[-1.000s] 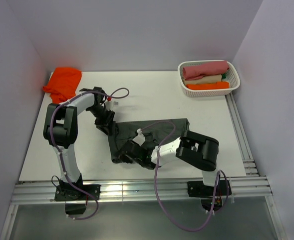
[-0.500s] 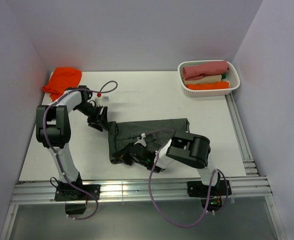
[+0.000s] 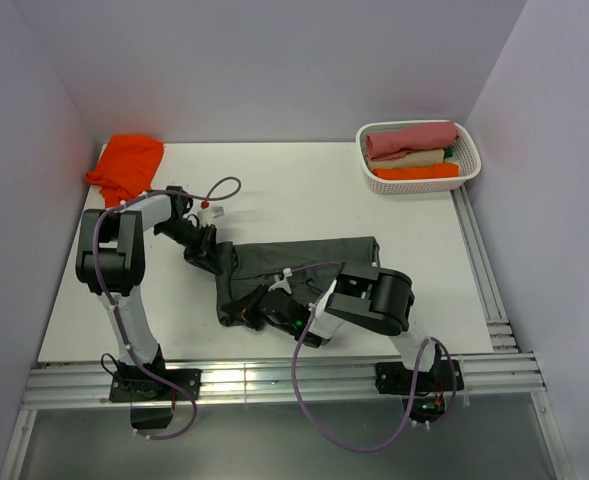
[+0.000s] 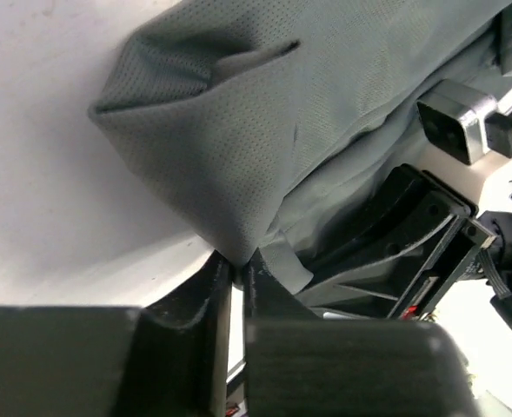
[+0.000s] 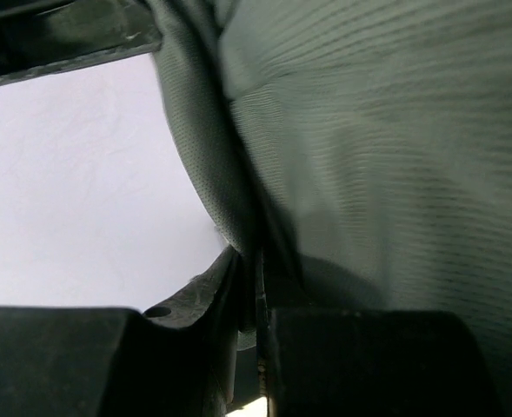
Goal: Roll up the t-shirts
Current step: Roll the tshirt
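Two t-shirts are in our view from above. We see the dark grey t-shirt (image 3: 319, 260) spread in a wide, rumpled band across the middle of the white desk (image 3: 304, 185), its left end bunched and folded over. We find the orange t-shirt (image 3: 127, 165) heaped at the far left corner, well apart from the grey one and touched by neither arm. At the far right corner we note a white basket (image 3: 471, 165) holding rolled cloths (image 3: 409, 140) in pink, beige and orange, with a bit of green behind.

We see both arms meeting at the grey shirt's left end. The left gripper (image 4: 236, 263) sits at the upper left corner. In its wrist view the fingers are drawn nearly together, pinching a pointed fold of the finely dotted fabric. The right gripper (image 5: 254, 261) is at the lower left edge, low over the desk. Its fingers likewise nip a folded edge of the cloth between them, and the shirt fills most of that view.
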`<action>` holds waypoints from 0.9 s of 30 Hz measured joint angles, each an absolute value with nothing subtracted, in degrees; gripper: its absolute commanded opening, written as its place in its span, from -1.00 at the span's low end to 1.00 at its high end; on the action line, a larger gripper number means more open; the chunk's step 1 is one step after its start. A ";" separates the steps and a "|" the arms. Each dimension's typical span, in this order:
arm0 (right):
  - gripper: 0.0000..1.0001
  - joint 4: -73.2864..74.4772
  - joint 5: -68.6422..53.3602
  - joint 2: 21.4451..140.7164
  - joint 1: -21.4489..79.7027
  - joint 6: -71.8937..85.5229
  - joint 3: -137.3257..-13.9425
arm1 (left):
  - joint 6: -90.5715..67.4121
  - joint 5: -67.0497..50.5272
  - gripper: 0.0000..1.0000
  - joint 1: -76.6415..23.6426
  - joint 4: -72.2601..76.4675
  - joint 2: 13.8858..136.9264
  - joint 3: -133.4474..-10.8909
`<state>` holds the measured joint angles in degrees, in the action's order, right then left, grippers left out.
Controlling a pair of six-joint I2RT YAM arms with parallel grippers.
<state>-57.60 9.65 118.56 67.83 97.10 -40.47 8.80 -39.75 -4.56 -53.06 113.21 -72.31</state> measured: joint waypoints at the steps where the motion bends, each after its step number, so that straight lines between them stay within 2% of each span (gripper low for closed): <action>1: -0.84 -56.73 9.82 118.39 67.83 96.75 -40.49 | 8.10 -39.42 -0.99 -4.86 -52.84 113.23 -72.31; 3: -0.65 -54.30 10.24 117.64 67.83 96.01 -40.49 | 6.87 -38.41 -0.99 -5.74 -52.60 113.21 -72.34; 4: -0.44 -52.56 10.48 116.88 67.85 95.55 -40.51 | 6.39 -37.80 -0.99 -6.28 -52.45 113.21 -72.34; 6: -0.18 -48.53 11.16 114.69 67.92 94.50 -40.97 | 5.65 -36.47 -0.99 -7.31 -52.29 113.19 -72.40; 10: 0.04 -35.64 14.20 109.86 68.51 90.96 -44.75 | 4.80 -32.91 -0.99 -9.85 -52.86 113.01 -73.67; 19: 0.08 5.17 25.19 107.50 72.27 81.84 -68.58 | 4.82 -26.09 -0.99 -12.19 -54.63 112.92 -76.31; 23: -0.07 16.14 29.67 109.73 73.25 78.26 -78.72 | 4.84 -24.14 -0.99 -12.36 -54.92 112.92 -77.01; 27: -0.13 24.95 33.23 114.17 73.54 74.81 -86.65 | 4.82 -23.05 -0.99 -12.80 -55.02 112.95 -77.17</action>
